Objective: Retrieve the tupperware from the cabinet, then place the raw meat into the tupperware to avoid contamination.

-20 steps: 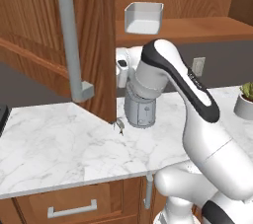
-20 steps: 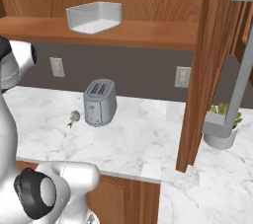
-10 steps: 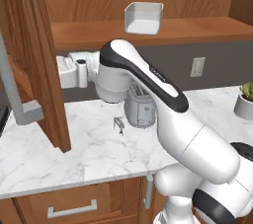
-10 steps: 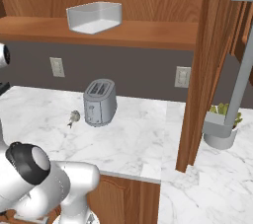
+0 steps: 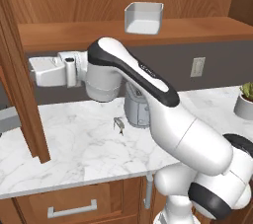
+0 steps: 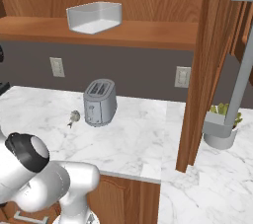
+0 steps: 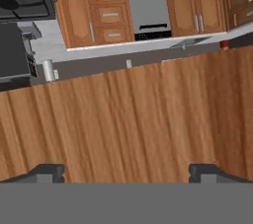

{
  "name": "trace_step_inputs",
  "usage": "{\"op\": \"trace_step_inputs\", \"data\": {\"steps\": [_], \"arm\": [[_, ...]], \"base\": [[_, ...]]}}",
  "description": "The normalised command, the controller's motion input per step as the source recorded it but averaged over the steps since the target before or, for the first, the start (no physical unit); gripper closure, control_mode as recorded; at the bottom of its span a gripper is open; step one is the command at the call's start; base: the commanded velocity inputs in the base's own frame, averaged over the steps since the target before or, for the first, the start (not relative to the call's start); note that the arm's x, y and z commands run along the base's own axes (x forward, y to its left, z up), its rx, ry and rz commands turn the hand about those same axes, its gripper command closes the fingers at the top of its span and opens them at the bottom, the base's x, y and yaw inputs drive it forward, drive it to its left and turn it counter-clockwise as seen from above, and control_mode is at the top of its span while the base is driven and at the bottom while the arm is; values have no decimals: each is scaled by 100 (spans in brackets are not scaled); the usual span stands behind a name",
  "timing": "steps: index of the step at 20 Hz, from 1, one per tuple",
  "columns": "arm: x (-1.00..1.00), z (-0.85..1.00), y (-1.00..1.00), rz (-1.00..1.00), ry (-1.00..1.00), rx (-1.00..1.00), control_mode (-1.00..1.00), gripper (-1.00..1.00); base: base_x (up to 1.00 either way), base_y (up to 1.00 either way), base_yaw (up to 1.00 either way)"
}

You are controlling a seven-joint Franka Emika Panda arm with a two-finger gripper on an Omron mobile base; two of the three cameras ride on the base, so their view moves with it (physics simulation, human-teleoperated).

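Well, tupperware [image 5: 144,18] on cabinet [image 5: 148,34] shelf, far from open pincer [image 7: 126,171]

The left base view looks forward and down from behind the arm's left side; the arm rises from 5 o'clock and sweeps toward 9 o'clock. It faces the marble counter [image 5: 74,154] from fairly near, with the cabinet shelf [image 5: 123,33] along 12 o'clock and the open cabinet door [image 5: 22,94] at 9 o'clock.

The right base view looks the same way from behind the arm's right side, the arm's body at 7 o'clock. Both base views share the counter, the toaster [image 6: 100,102], the raw meat [image 6: 74,117] beside it, and the tupperware [image 6: 94,17] on the shelf.

The hand view sits very close to a wood panel [image 7: 128,119], facing across it toward distant cabinets [image 7: 94,16] at 12 o'clock.
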Motion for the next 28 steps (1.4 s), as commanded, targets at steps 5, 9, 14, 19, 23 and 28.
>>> {"op": "trace_step_inputs", "data": {"steps": [5,9,14,19,23,28], "arm": [[0,-1,-77,0,0,1,-100,-100],[-14,-1,-97,0,-2,3,-100,-100],[-15,-7,-97,0,-1,5,-100,-100],[-9,-4,-57,0,0,5,-100,-100],[0,13,-3,2,0,-1,-100,-100],[1,27,-4,0,1,-6,-100,-100]], "base": [[0,0,0],[0,0,0],[0,0,0],[0,0,0],[0,0,0],[0,0,0]]}}
